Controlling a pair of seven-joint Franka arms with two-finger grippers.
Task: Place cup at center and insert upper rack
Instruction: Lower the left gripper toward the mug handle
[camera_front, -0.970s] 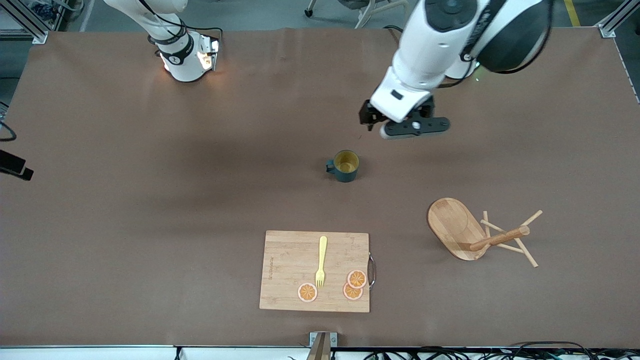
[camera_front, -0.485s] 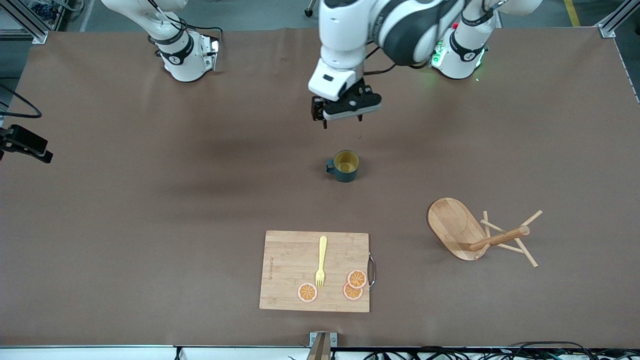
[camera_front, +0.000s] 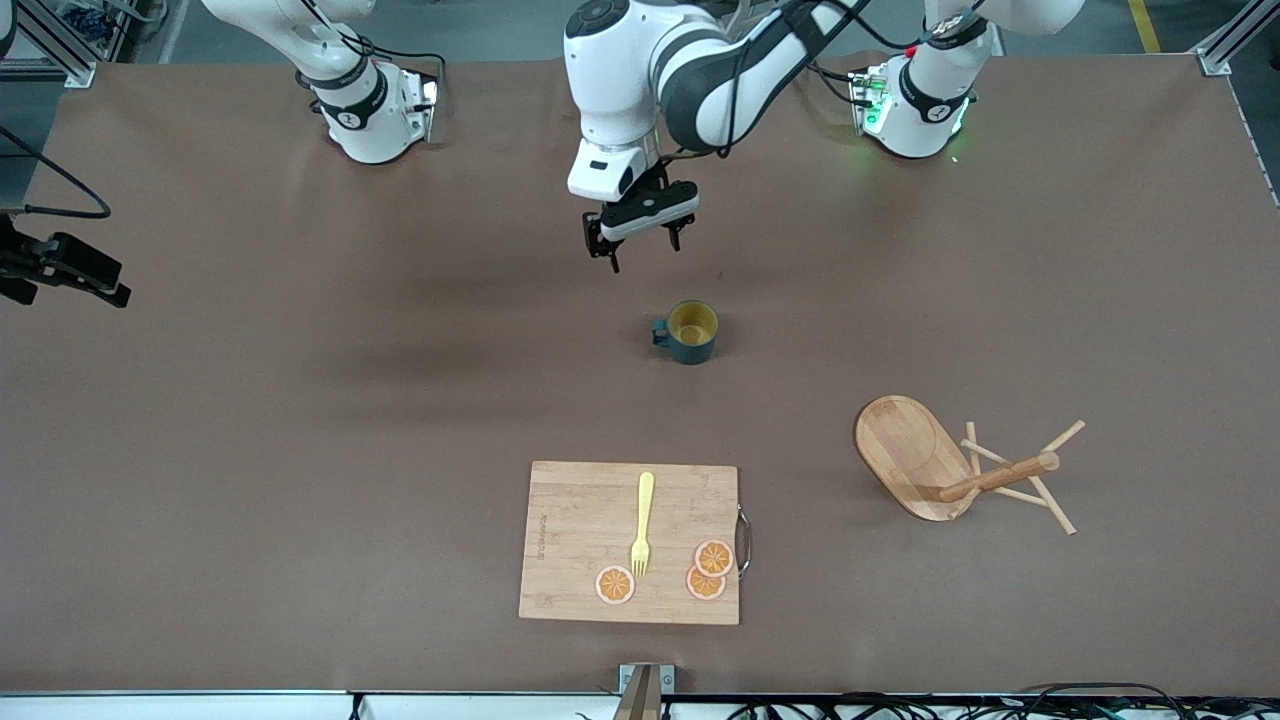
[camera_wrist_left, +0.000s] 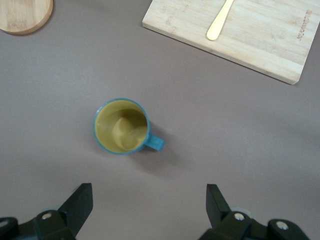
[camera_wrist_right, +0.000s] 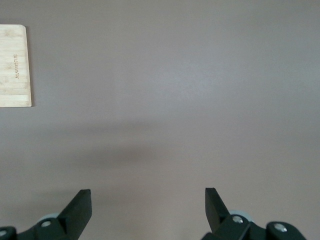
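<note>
Cup (camera_front: 690, 331) stands upright mid-tabletop (camera_front: 300, 420), well apart from the toppled rack (camera_front: 960, 465), with the spread left hand (camera_front: 640, 232) over bare tabletop nearby and the spread right hand (camera_wrist_right: 148, 210) waiting; a descent off the rim could tip it.
</note>
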